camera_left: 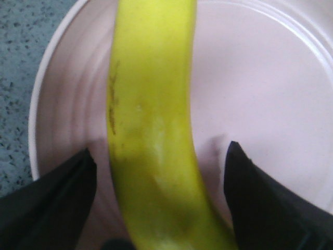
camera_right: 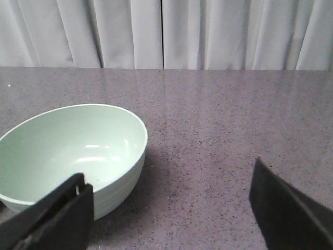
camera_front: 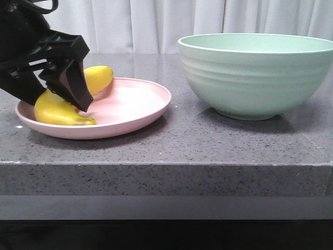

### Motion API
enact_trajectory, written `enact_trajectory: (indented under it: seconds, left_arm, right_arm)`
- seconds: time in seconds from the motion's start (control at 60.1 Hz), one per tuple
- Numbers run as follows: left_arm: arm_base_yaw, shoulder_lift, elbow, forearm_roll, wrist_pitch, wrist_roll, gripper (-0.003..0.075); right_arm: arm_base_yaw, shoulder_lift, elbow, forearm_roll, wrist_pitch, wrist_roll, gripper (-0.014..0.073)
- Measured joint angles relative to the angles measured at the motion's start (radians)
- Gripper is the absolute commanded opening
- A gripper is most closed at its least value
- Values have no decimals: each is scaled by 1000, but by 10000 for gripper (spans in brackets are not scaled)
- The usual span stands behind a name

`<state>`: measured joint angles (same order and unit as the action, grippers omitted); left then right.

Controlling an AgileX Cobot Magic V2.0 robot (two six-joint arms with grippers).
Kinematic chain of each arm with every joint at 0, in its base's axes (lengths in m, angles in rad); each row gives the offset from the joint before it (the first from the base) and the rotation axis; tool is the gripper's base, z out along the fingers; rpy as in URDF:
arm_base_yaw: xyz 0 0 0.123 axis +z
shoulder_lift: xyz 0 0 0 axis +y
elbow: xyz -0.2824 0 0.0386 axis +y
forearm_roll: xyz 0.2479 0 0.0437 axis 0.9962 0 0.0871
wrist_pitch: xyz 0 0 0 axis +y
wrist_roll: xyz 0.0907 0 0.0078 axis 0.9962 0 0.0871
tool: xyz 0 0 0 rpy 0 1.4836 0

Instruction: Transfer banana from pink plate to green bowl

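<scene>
Staged lab setup: speckled grey stone countertop, white curtain backdrop.

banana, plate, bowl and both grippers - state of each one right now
banana: lying on the plate, between the open left fingers, not gripped
pink plate: on the counter, holding the banana
green bowl: upright, empty
left gripper: open
right gripper: open, holding nothing

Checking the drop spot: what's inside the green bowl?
The green bowl shows bare pale interior in the right wrist view; the near part of its floor is covered by the right gripper.
</scene>
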<state>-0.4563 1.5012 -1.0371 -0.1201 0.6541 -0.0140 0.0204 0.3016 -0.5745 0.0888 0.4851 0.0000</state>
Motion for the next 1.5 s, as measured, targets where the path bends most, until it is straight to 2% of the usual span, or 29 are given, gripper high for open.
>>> enact_trajectory:
  seconds: [0.383,0.499,0.748,0.881,1.031,1.247,1.347,1.497]
  left_arm:
    - [0,17,-2,-4,-2,-2,486]
    - [0,18,-2,-4,-6,-2,424]
    - [0,20,-2,-4,-44,-4,197]
    - [0,24,-2,-4,-91,-4,111]
    - [0,27,-15,-4,-154,-4,99]
    - [-15,27,-178,-2,-112,-4,99]
    - [-62,21,-259,-2,-81,-2,99]
    - [-172,10,-345,0,-65,-1,99]
  right_arm:
    - [0,0,0,0,0,0,622]
    - [0,0,0,0,0,0,622]
    - [0,0,0,0,0,0,622]
    - [0,0,0,0,0,0,622]
    - [0,0,0,0,0,0,622]
    - [0,1,0,20,0,0,622]
    - [0,18,0,98,7,0,622]
    - [1,92,0,285,14,0,622]
